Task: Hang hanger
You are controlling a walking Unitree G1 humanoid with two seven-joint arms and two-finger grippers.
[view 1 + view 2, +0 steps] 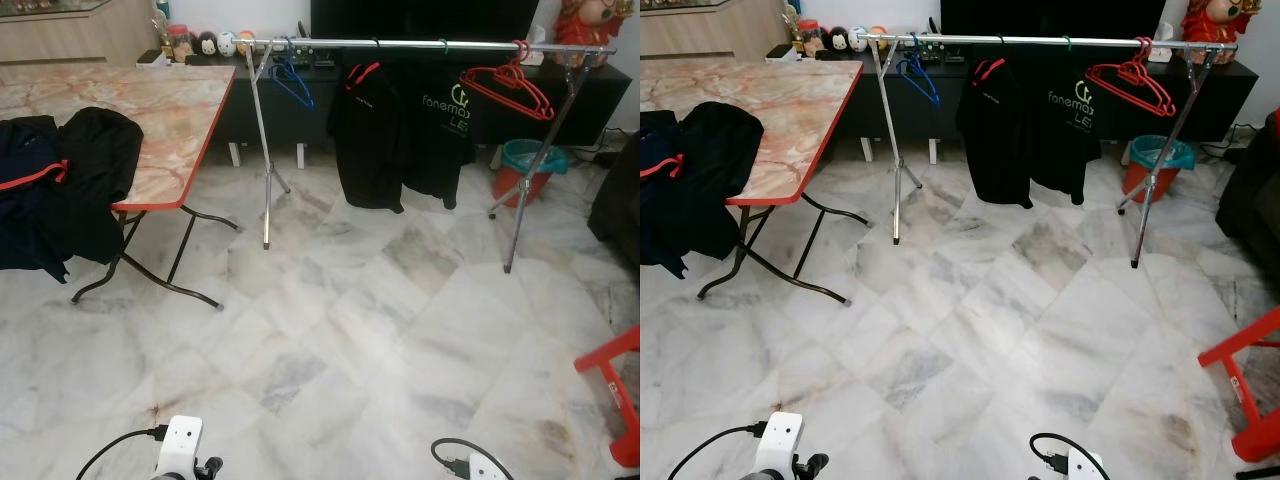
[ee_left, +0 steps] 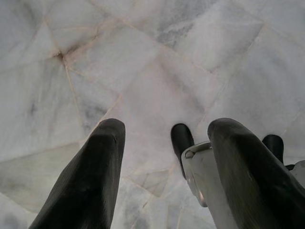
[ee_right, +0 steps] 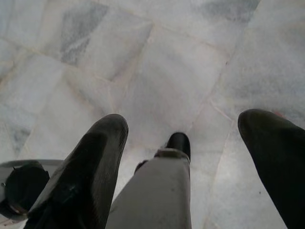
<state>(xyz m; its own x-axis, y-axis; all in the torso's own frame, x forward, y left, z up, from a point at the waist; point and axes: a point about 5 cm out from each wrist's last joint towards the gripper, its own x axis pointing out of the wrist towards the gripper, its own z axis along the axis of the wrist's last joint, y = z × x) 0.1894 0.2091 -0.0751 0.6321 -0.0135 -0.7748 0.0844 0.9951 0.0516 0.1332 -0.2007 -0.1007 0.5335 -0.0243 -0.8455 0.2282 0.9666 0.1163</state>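
Lettering "fonemax" marks a black shirt [image 1: 440,130] on the rail [image 1: 420,44] beside red hangers [image 1: 508,86]; left gripper [image 2: 164,143] and right gripper [image 3: 183,138] hang low over marble floor [image 1: 340,330], jaws wide, empty.

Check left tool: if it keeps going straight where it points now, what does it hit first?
Most likely the marble floor. The left tool hangs open, pointing down at bare tiles, with nothing between its fingers; depth is unclear.
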